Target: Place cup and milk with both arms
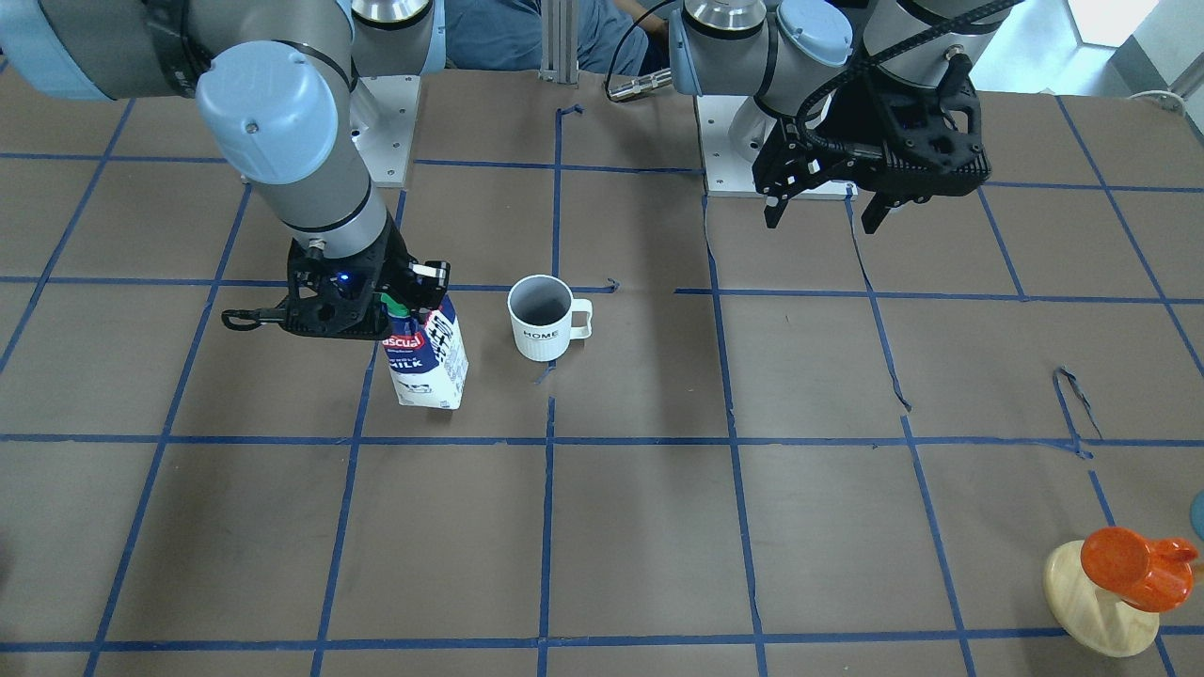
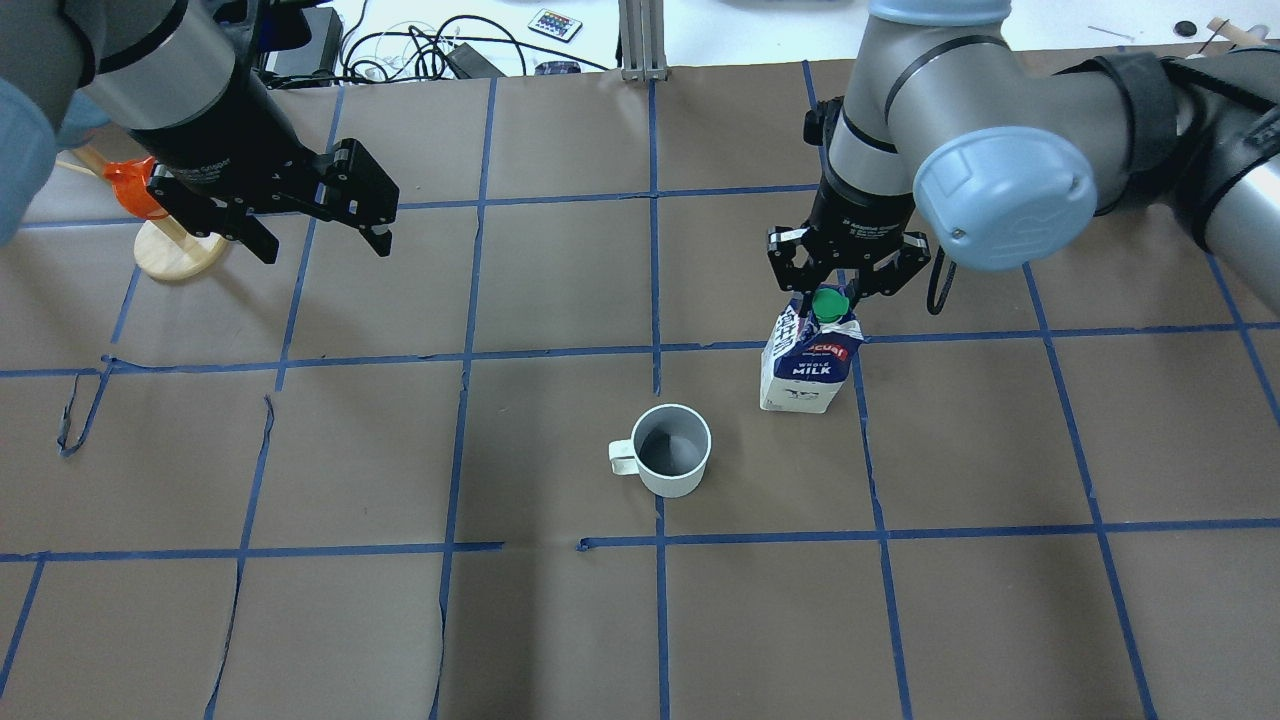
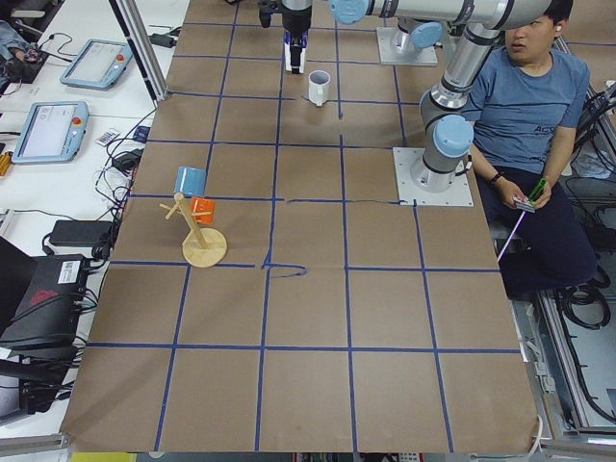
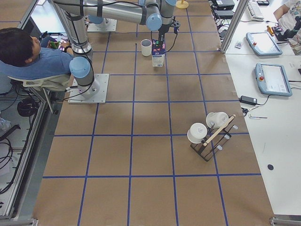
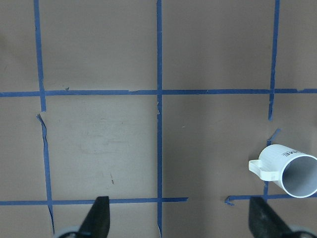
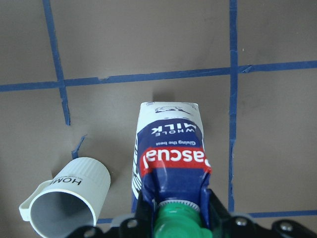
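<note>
Milk (image 2: 805, 370) reading "Pascual WHOLE MILK" sits pinched by right pincer (image 2: 830, 296); left pincer (image 1: 821, 222) spread.

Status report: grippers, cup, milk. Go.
Left gripper open, empty, above table. Right gripper shut on milk at its top, carton standing upright. Cup upright beside it, not touching. Wooden stand off by left gripper.

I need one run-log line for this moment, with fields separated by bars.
right gripper: jaws shut on milk top | left gripper: jaws open, empty | cup: upright, ungripped
</note>
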Robot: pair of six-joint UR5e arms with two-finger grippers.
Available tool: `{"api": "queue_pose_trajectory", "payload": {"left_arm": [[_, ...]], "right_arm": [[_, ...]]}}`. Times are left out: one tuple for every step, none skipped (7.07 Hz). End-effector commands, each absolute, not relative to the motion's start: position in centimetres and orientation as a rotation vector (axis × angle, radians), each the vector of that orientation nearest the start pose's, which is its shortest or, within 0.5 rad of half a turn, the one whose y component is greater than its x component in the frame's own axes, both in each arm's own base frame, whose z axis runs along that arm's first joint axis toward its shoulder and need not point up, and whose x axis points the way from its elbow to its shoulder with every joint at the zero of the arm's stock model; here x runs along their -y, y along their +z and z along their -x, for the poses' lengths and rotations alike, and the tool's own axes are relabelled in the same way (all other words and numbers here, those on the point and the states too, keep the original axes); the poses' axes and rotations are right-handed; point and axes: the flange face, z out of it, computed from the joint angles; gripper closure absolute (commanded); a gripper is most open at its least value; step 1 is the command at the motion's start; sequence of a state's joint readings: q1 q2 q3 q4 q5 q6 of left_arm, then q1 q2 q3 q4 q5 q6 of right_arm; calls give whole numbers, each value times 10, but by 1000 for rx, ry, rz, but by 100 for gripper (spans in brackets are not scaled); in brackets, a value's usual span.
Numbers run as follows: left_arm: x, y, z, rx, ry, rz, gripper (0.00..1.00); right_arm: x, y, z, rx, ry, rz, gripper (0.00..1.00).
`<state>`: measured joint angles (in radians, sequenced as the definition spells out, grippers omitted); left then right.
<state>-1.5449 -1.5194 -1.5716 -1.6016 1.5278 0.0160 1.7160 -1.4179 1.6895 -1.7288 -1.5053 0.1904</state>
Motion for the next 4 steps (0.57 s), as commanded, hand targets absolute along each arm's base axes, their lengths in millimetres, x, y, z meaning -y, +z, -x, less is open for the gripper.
{"api": "queue_pose_trajectory", "payload": {"left_arm": [[472,511,124,-3181,-33,31,0],[472,512,123,-3182,-33,33,0],[472,511,123,-3182,-31,34,0],[471,512,123,-3181,-28,38,0]], "right_arm": [[486,356,-252,-3100,232,-28,88],[477,346,-258,-3105,260,-10,87],[475,343,-259,-3100,269,-9,84],[474,343,-260,-3091,274,-12,83]]}}
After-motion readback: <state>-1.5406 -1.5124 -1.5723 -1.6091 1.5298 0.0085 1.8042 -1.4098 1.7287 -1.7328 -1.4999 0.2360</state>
